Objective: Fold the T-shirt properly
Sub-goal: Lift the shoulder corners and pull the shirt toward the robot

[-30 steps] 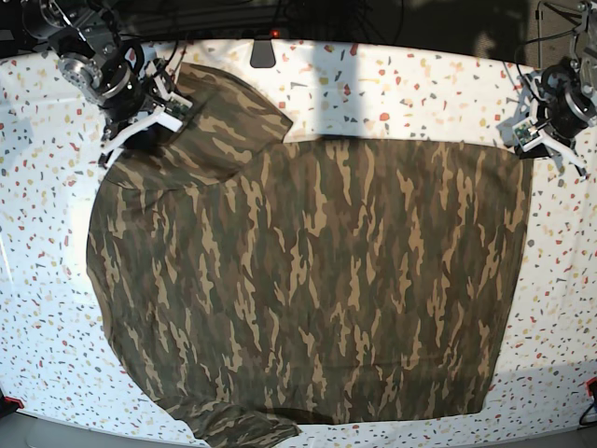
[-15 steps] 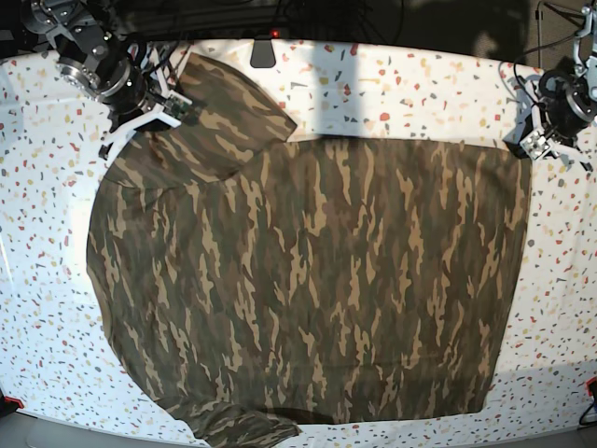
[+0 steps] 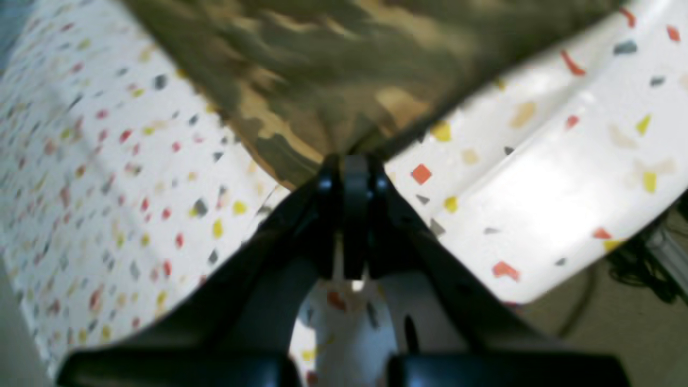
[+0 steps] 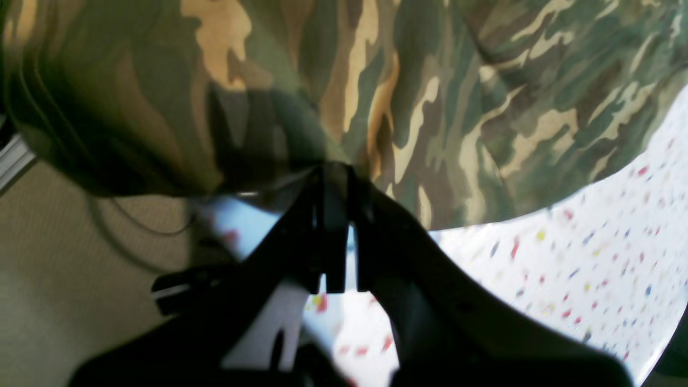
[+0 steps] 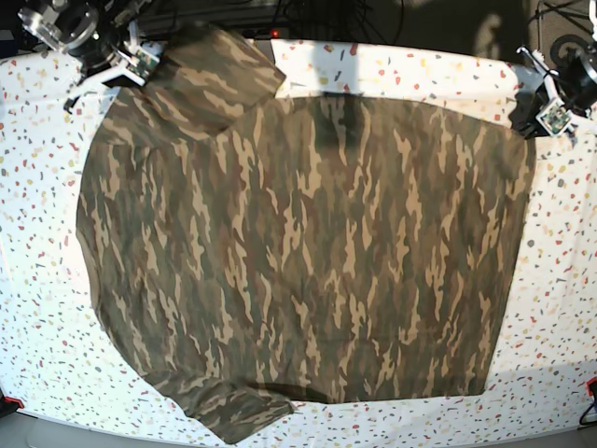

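The camouflage T-shirt (image 5: 308, 252) lies spread across the speckled white table (image 5: 37, 280), one sleeve at the front edge. Its far edge is raised and pulled taut between my two grippers. My right gripper (image 5: 145, 67) sits at the far left and is shut on the cloth by the far sleeve. In the right wrist view the jaws (image 4: 334, 172) pinch the T-shirt (image 4: 403, 97). My left gripper (image 5: 541, 119) is at the far right, shut on the shirt's far hem corner. The left wrist view shows the T-shirt (image 3: 333, 80) drawn to a point at the gripper (image 3: 349, 164).
Dark cables and gear line the back edge of the table (image 5: 308, 14). The floor and a cable (image 3: 634, 269) lie just beyond the table's corner near my left gripper. Small red clamps (image 5: 590, 385) sit at the front corners.
My right gripper has closed on the cloth by the far sleeve. Both grippers have moved toward the table's back edge, dragging the shirt's far edge with them.
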### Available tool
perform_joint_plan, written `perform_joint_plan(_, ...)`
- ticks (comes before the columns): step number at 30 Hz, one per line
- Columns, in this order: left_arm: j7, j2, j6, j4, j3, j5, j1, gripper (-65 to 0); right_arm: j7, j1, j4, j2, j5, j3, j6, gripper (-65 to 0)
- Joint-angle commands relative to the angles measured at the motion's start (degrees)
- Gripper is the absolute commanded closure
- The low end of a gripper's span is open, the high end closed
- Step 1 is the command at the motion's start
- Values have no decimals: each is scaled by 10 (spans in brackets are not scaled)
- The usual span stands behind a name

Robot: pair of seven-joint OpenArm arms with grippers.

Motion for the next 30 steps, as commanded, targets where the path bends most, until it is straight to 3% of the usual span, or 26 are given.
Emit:
perform_joint_plan(1,-11,4,1,15,-19,-7,14,0,7,-15,14,8,3,9,-4,0)
perform_joint_plan(12,-76,123,-2,35,-138,-5,109,0,4,-112,74,5,0,16,-4,0)
perform_joint_plan(15,-94,144,-17,35,-155,-5,130,0,-9,-134,99,5,-2,16,-4,0)
perform_joint_plan(17,-98,153,-32,35,-163,-4,139,0,-15,-145,113,5,-2,16,-4,0)
perform_joint_plan(25,-108,163,-32,35,-186,-1,140,0,-40,-153,131,3,-5,16,-5,0)
perform_joint_plan(30,-162,163,-32,35,-186,-1,124,0,-29,-137,131,4,-43,24,-46,0)
